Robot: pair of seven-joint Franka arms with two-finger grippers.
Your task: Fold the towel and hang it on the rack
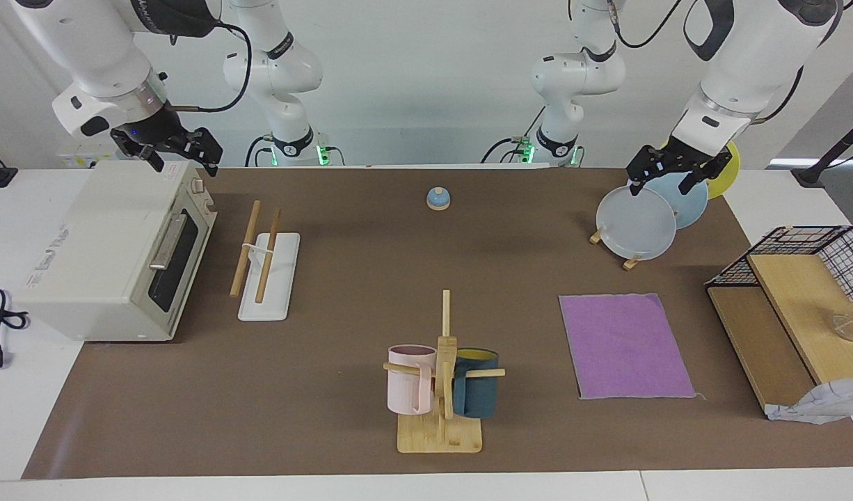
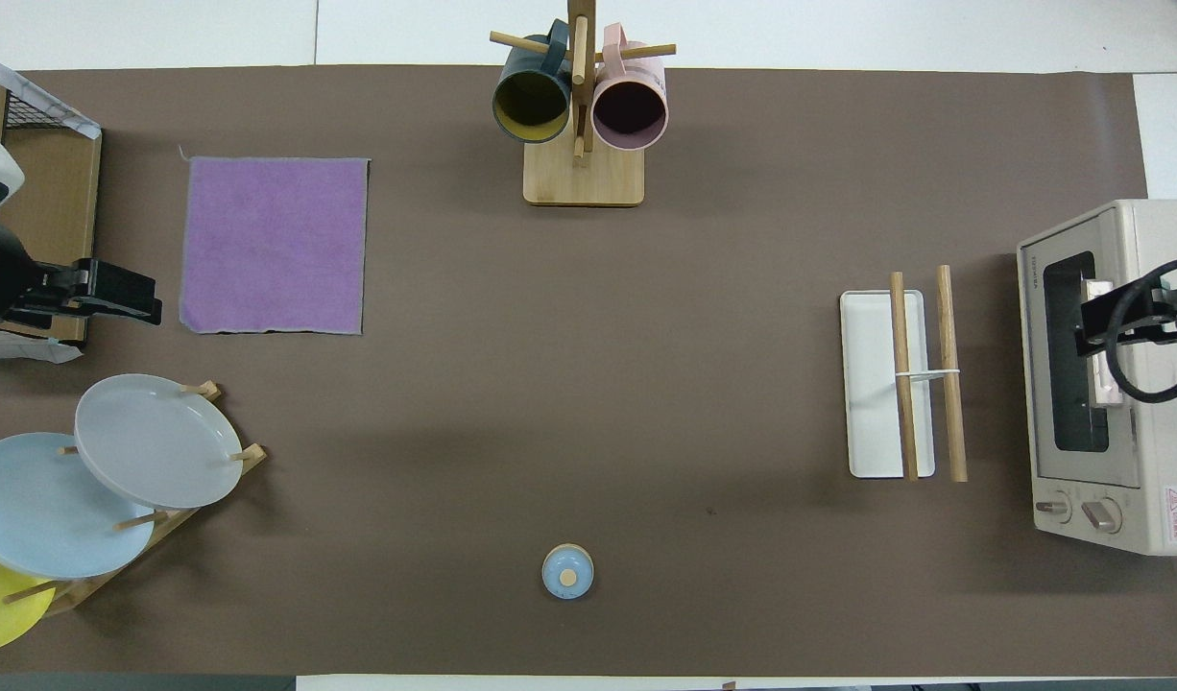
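A purple towel lay flat and unfolded on the brown table mat, toward the left arm's end of the table, farther from the robots than the stand of plates and just beside the wooden shelf with a wire basket. The rack, 2 wooden rods on a white base, stood well apart from the towel toward the right arm's end, beside the toaster oven. Both rods were bare.

The left gripper hung in the air toward the left arm's end of the table, its 2 fingers spread wide and holding nothing. The right gripper hung over the toaster oven, also spread and holding nothing.

A mug tree with a pink and a teal mug stood mid-table, farther from the robots than a small blue bell.
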